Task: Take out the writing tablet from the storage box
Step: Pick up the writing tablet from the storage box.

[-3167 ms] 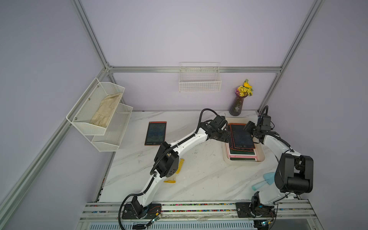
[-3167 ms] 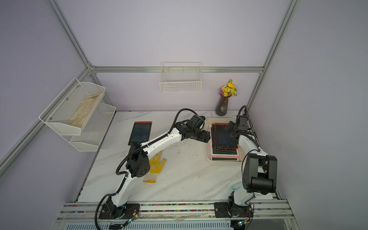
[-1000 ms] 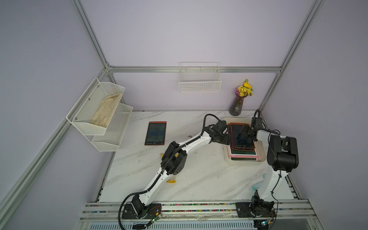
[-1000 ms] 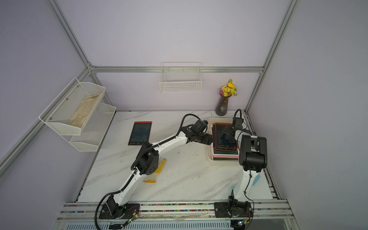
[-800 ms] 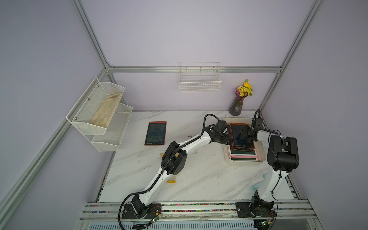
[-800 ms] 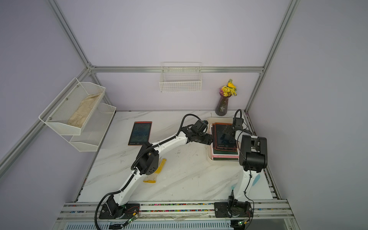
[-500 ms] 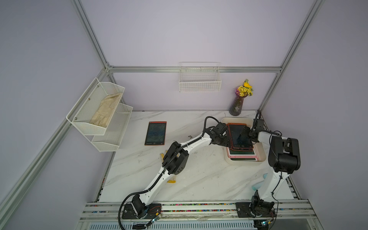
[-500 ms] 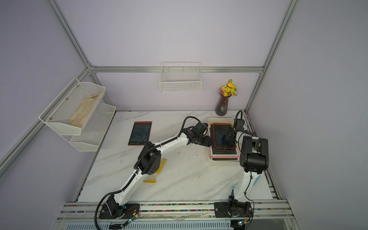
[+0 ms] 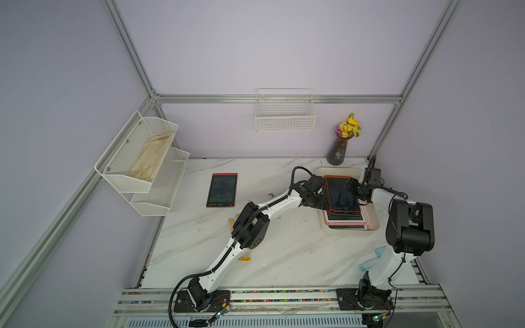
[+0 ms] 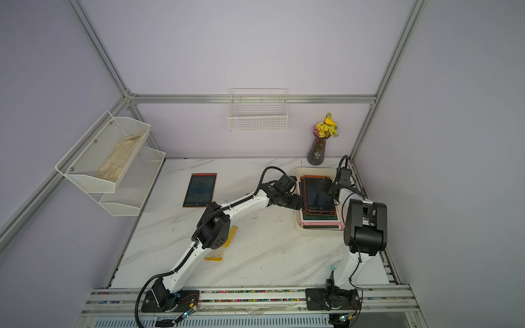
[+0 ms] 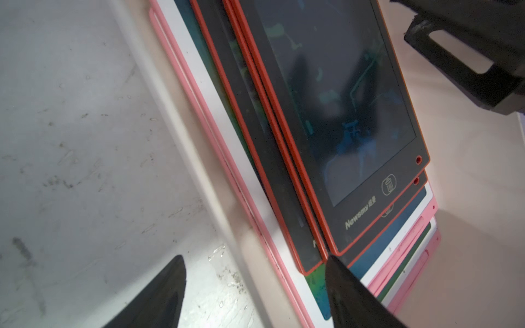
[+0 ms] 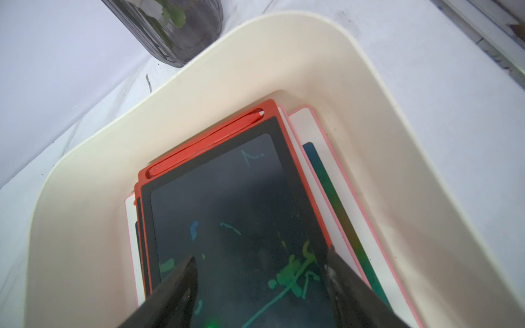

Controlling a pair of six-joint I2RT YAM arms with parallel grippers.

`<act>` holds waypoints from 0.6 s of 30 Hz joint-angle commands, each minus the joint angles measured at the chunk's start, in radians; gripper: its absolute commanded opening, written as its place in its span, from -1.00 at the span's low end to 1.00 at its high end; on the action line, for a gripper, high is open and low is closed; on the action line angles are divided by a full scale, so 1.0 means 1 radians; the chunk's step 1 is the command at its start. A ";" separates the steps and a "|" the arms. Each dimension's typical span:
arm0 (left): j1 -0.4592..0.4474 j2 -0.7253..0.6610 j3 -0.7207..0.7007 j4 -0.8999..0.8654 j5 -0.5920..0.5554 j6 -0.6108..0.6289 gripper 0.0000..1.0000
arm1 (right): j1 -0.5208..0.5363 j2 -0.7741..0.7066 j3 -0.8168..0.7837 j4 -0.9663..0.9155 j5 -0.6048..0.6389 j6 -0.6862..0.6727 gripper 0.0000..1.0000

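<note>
Both arms have folded in toward the storage box [image 9: 372,225] since the earlier frames, and the right elbow now stands tall by its near right corner. Nearest, a yellow glove [image 10: 224,244] lies on the marble table [image 9: 284,255] under the left arm.

Farther back, the cream box sits at the table's right side and holds a stack of tablets. The top writing tablet [image 9: 339,196] is dark grey with a red-orange frame, and its dark screen is streaked with green and blue scribbles. It lies slightly askew on a second red one, above pink-framed tablets [image 9: 345,223]. Below its screen are the word "Newsmy" [image 11: 359,218], a bin icon [image 11: 388,184] and a red dot [image 11: 418,159]. A red stylus [image 12: 204,142] with a white tip lies in the slot at its far end.

The left gripper [image 11: 254,258] is spread wide at the stack's left edge and holds nothing. The right gripper [image 12: 260,255] is also spread and clamps nothing. One of its fingers [image 12: 341,272] is at the tablet's right edge and the other is over the screen.

Another red tablet [image 9: 222,189] lies on the table well to the left. A dark vase [image 9: 338,152] stands just behind the box.
</note>
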 commanded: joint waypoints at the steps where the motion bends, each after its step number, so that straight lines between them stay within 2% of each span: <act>1: 0.000 -0.012 0.089 0.028 0.017 -0.018 0.53 | 0.001 -0.026 -0.013 -0.023 0.047 -0.005 0.48; 8: 0.000 -0.024 0.079 0.028 0.013 -0.015 0.53 | 0.001 -0.025 -0.051 -0.016 0.117 -0.003 0.52; 18: -0.002 -0.023 0.076 0.029 0.015 -0.017 0.52 | 0.001 -0.028 -0.075 0.000 0.089 -0.001 0.53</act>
